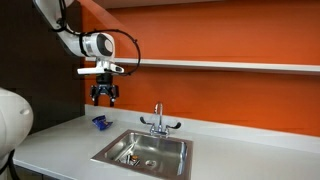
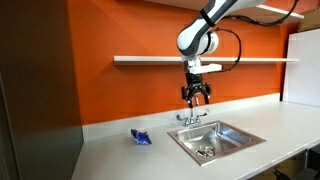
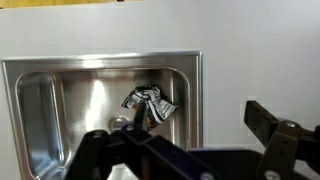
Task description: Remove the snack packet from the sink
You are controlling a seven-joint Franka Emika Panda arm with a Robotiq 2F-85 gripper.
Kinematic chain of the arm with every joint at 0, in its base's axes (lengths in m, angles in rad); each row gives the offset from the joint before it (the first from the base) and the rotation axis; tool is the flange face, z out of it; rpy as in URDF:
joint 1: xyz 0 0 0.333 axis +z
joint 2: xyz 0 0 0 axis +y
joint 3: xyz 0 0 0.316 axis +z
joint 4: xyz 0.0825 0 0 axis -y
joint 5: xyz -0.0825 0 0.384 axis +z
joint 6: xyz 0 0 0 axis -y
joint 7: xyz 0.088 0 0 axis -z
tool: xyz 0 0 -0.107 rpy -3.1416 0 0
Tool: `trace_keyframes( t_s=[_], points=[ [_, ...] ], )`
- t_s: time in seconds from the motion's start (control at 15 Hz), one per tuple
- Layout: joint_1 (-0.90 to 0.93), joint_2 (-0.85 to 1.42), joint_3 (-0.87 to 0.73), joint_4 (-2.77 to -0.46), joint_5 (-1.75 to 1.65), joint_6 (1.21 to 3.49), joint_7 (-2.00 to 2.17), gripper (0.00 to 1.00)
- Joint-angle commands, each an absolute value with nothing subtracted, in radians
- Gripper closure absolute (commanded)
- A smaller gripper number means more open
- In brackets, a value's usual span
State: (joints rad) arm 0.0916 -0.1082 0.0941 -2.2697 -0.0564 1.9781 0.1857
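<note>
In the sink, the snack packet lies crumpled on the basin floor, your gripper hangs well above the desk, spread wide, holding nothing

There is one white counter with one rectangular stainless-steel sink and one chrome faucet with two handles. One crumpled, shiny foil snack packet lies in the basin. One small bright blue object sits left of the sink. There are also two white wall shelves and one black gripper.
</note>
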Motion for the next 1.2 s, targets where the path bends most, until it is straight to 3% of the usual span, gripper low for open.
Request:
trace_keyframes(
  t_s=[0.0, 1.13],
  points=[
    [0.060, -0.114, 0.073, -2.295, -0.081, 2.019, 0.226, 0.00],
    [0.023, 0.149, -0.024, -2.281, -0.191, 2.347, 0.290, 0.00]
  ],
)
